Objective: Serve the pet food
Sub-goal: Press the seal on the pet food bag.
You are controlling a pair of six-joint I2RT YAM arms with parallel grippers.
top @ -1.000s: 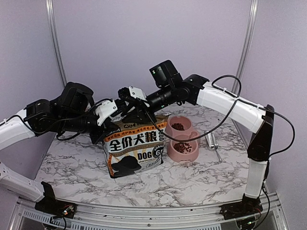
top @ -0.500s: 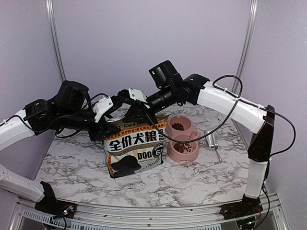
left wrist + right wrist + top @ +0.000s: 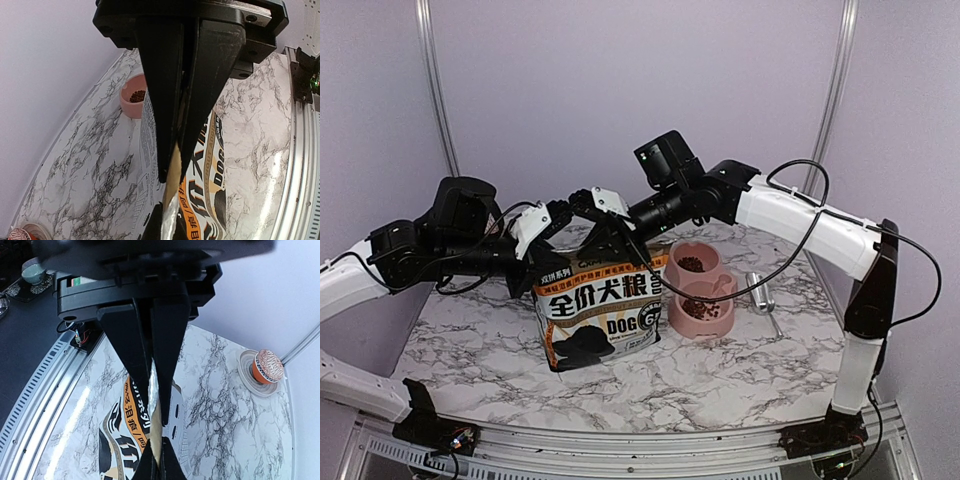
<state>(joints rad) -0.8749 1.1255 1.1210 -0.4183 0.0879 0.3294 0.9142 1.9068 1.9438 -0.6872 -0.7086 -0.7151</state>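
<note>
Clamping on the top edge of the white, orange and black dog-food bag (image 3: 600, 310), the left tool (image 3: 174, 160) and right tool (image 3: 156, 397) are holding it upright.

The bag (image 3: 600, 320) bears large black characters "全价犬粮" across its front, with "DOG" just under them toward 5 o'clock. Small lettering at its 12 o'clock edge looks like "CXM", though it is too small to be sure.
</note>
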